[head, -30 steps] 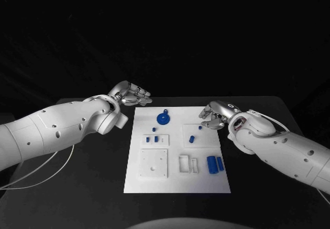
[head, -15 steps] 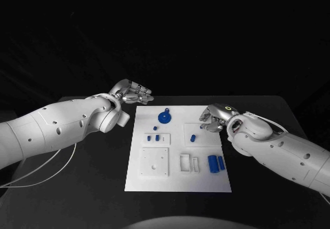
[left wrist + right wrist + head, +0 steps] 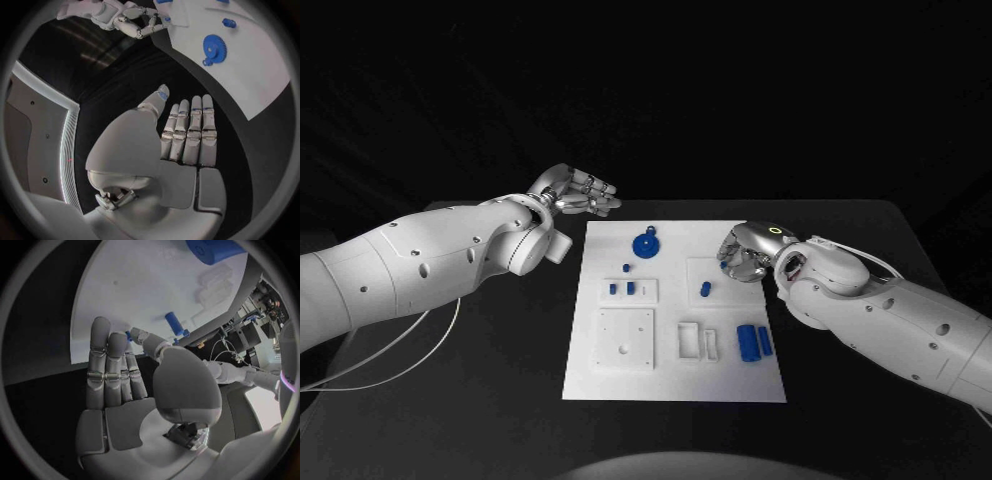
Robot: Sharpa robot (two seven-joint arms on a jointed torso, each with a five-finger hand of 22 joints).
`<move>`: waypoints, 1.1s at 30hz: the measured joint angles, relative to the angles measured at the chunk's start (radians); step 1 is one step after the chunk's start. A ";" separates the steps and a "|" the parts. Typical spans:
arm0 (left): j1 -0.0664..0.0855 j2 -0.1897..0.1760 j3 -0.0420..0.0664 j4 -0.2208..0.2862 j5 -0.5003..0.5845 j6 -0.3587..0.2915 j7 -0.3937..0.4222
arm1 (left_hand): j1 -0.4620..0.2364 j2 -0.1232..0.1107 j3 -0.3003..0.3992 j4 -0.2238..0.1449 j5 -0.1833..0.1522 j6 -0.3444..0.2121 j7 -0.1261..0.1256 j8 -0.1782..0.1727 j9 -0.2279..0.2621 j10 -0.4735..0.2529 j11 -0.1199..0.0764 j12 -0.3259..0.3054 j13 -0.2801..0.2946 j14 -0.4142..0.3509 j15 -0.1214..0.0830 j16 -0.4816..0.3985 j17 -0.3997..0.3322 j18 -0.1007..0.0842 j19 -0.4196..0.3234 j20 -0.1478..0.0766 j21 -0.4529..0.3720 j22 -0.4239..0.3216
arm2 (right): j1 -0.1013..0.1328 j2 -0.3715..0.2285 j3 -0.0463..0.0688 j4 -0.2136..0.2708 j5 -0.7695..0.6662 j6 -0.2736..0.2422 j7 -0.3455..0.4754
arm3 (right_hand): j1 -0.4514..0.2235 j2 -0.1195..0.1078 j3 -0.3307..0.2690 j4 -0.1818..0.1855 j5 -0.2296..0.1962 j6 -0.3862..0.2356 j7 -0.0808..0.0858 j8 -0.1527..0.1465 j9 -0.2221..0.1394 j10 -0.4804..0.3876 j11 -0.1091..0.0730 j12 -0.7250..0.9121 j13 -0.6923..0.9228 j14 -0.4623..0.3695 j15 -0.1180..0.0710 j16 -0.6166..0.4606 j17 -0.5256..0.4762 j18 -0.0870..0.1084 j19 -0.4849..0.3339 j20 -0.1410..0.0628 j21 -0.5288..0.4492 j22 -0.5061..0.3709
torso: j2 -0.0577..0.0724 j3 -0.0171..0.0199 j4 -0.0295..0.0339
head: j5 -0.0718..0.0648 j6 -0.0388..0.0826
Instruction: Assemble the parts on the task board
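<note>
The white task board (image 3: 675, 372) lies mid-table. On it are a blue gear (image 3: 645, 245), a small peg (image 3: 627, 268), two small pieces (image 3: 620, 289) in a white holder, one piece (image 3: 705, 290) on a raised square and two blue cylinders (image 3: 754, 342). My left hand (image 3: 581, 192) hovers over the black table beyond the board's far left corner, fingers straight, holding nothing (image 3: 187, 135). My right hand (image 3: 743, 256) hangs over the board's right edge beside the raised square. Its fingers are straight with the thumb near their tips (image 3: 119, 370), and a small blue piece shows between them. The blue piece (image 3: 175, 323) lies between the thumb and fingertips.
A white square plate (image 3: 623, 341) and a slotted white block (image 3: 695, 342) sit on the board's near half. Black table (image 3: 473, 400) surrounds the board on all sides. The gear (image 3: 212, 46) lies nearer to me than my left fingertips, on the board (image 3: 262, 75).
My right hand has come slightly nearer along the board's right edge and turned downward. The left hand has barely moved.
</note>
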 measured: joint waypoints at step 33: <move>0.000 0.003 0.000 -0.011 0.006 0.002 -0.007 | 0.000 0.000 -0.005 0.005 0.001 0.001 0.001 0.000 0.000 -0.003 0.003 0.000 0.000 0.000 0.000 0.000 0.000 0.000 0.004 0.004 0.000 -0.015 | 0.007 0.014 -0.012 -0.007 -0.032 -0.004 -0.022 | 0.021 0.083 0.011 -0.042 -0.116 0.116 -0.032 -0.005 0.033 0.141 -0.048 -0.006 0.003 0.004 -0.026 0.013 0.005 -0.038 -0.001 -0.033 0.011 0.109 | 0.000 0.0001 0.0005 | -0.002 -0.005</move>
